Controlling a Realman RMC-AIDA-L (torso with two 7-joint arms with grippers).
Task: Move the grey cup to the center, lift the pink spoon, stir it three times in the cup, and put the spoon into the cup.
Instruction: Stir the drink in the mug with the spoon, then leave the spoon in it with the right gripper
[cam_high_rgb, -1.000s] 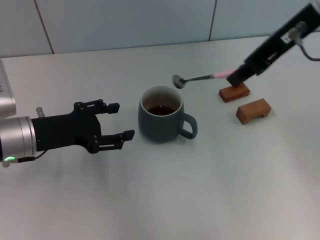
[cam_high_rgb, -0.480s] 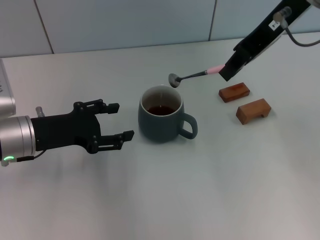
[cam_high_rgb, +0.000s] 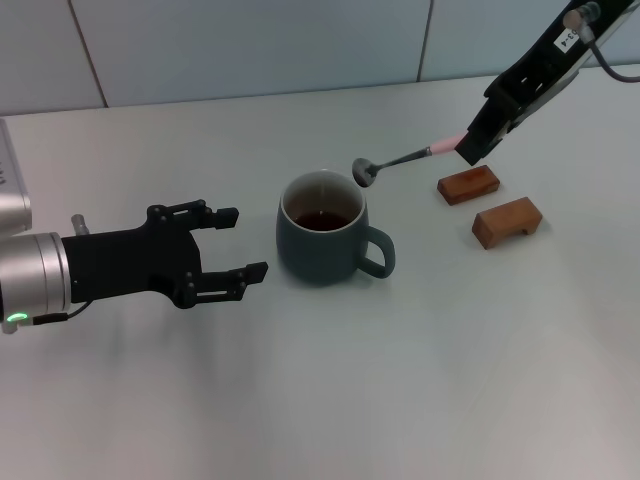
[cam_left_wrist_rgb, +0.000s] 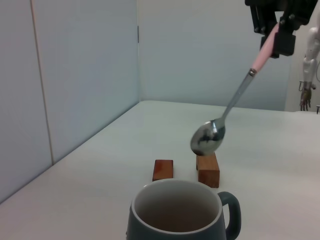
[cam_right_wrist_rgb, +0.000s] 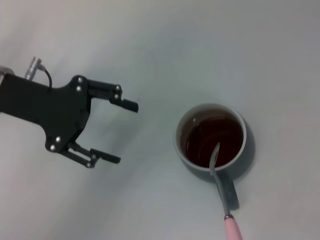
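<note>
Grey cup: my grey cup (cam_high_rgb: 323, 241) stands upright near the middle of the white surface (cam_high_rgb: 400, 380), dark brownish liquid inside, its loop handle turned toward my right.
Left hand: my left hand (cam_high_rgb: 236, 243) hovers low over the surface just beside the cup on its left, fingers (cam_high_rgb: 245, 270) spread wide and pointing at the cup, holding nothing and not touching it.
Pink spoon: the pink spoon (cam_high_rgb: 405, 158) hangs in the air, tilted, with its silver bowl lowest and just above the cup's far right rim; the pink handle rises up and away to my right. From the right wrist camera the bowl (cam_right_wrist_rgb: 214, 155) shows over the dark liquid; I cannot tell whether it touches it.
Right hand: my right hand (cam_high_rgb: 470, 148) is raised above the surface, clamped on the pink end of the spoon.
Wooden blocks: two brown wooden blocks (cam_high_rgb: 468, 184) (cam_high_rgb: 507, 222) lie on the surface right of the cup, near each other, below my right hand.
</note>
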